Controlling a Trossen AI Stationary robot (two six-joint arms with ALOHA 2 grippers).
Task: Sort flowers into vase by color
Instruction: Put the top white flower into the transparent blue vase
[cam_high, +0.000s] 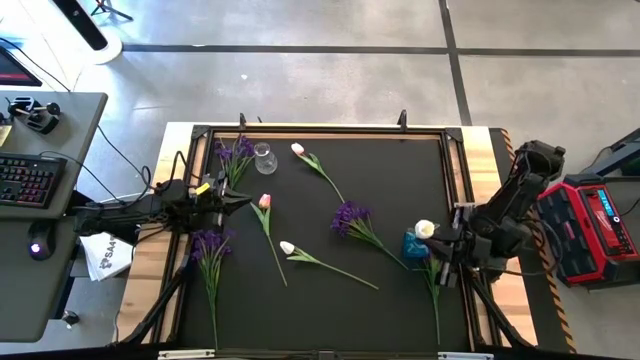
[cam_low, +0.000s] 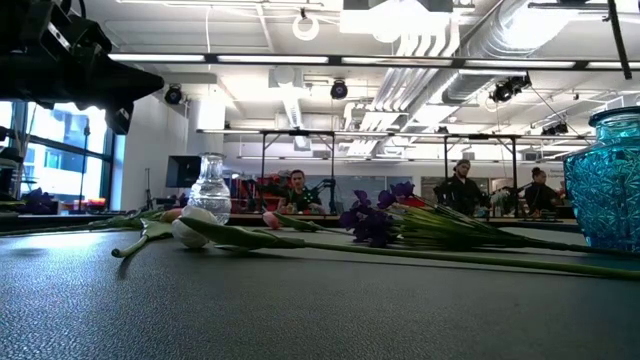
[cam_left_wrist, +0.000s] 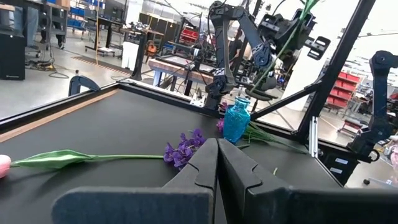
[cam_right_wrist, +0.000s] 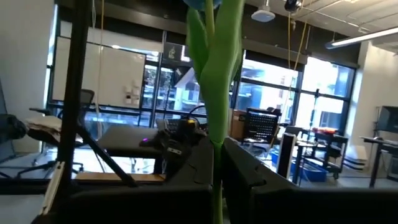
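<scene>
The right claw (cam_high: 447, 243) was raised at the right side of the bench (cam_high: 400, 180), clenched on the green stem of a white tulip (cam_high: 425, 229), whose bud was seen just above the blue vase (cam_high: 415, 245). The left claw (cam_high: 243, 203) was parked at the left side, fingers pressed together with nothing between them. A clear vase (cam_high: 264, 157) stood at the far left. Still lying on the bench: a purple spray (cam_high: 235, 155) beside the clear vase, another purple spray (cam_high: 210, 250) at near left, a third purple spray (cam_high: 355, 222) mid-bench, a pink tulip (cam_high: 265, 215), a pink-white tulip (cam_high: 310, 160) far centre, and a white tulip on the mat (cam_high: 300, 252).
</scene>
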